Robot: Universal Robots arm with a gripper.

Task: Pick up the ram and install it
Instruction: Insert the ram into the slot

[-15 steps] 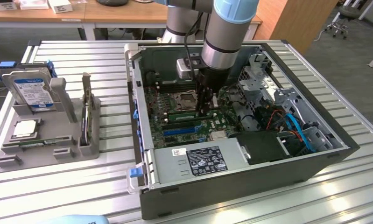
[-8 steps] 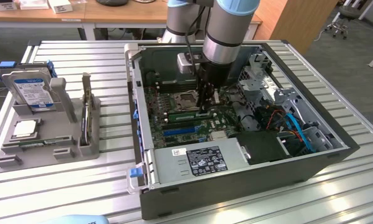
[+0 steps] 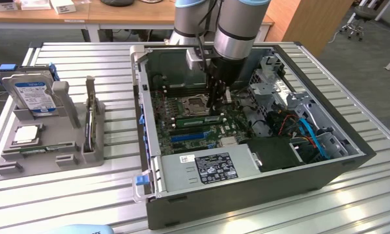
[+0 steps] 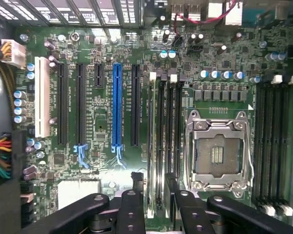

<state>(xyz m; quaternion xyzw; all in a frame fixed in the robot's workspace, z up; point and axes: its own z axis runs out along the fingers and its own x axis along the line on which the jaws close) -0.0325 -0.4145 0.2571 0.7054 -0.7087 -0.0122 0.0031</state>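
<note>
The ram [image 3: 198, 120] is a long green stick standing in a memory slot next to the empty processor socket [image 3: 192, 103], inside the open computer case [image 3: 247, 195]. In the wrist view the ram [image 4: 153, 146] shows edge-on in the slot. My gripper [image 3: 215, 105] reaches down into the case directly over it. Its two black fingers [image 4: 136, 187] stand one on each side of the ram's near end, apart from it, so the gripper [image 4: 153, 187] is open and holds nothing.
A grey tray [image 3: 12, 168] on the exterior view's left carries a hard drive with a blue label [image 3: 33, 95] and a square silver processor chip [image 3: 27, 134]. The power supply [image 3: 208, 168], cables [image 3: 309, 134] and the drive cage [image 3: 273, 80] crowd the case around the motherboard.
</note>
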